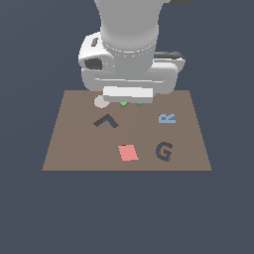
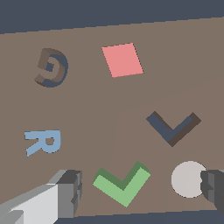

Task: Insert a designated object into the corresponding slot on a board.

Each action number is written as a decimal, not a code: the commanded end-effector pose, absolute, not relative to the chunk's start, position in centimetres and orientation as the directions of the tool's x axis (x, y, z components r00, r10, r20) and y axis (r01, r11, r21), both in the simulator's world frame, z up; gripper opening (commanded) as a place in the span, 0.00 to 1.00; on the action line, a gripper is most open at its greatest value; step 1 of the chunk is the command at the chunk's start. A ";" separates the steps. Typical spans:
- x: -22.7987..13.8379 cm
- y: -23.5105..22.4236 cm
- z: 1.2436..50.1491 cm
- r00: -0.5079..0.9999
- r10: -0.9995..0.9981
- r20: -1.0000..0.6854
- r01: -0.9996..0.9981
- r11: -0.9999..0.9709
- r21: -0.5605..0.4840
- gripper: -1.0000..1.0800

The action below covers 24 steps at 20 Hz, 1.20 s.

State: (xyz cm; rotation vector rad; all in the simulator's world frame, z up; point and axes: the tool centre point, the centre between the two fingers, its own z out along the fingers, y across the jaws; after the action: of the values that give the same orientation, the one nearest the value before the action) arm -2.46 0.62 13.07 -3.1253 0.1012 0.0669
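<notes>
Approach step is being carried out: gripper (image 2: 138, 192) is being held spread wide, grasping nothing, astride the green piece (image 2: 122, 183). Piece is lying on board (image 1: 188, 149) far side, near the slot (image 1: 106, 121). Next: descent, jaws to be clamped on piece.

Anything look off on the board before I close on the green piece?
Nothing damaged or spilled. The green piece lies flat on the board, outside the dark L-shaped slot, which is empty. The gripper straddles it, jaws open. The pale disc sits beside one finger.
</notes>
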 end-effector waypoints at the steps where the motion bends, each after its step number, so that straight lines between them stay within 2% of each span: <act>1: -2.8 0.6 12.6 0.994 -0.101 -0.041 -0.102 -0.995 -0.011 0.96; 16: -6.3 0.9 7.7 0.889 -0.457 -0.014 -0.457 -0.889 -0.001 0.96; 24: -7.5 1.4 5.8 0.817 -0.577 -0.003 -0.577 -0.817 0.000 0.96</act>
State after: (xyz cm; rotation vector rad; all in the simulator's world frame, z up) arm -7.29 1.32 6.07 -3.0043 0.9150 0.0089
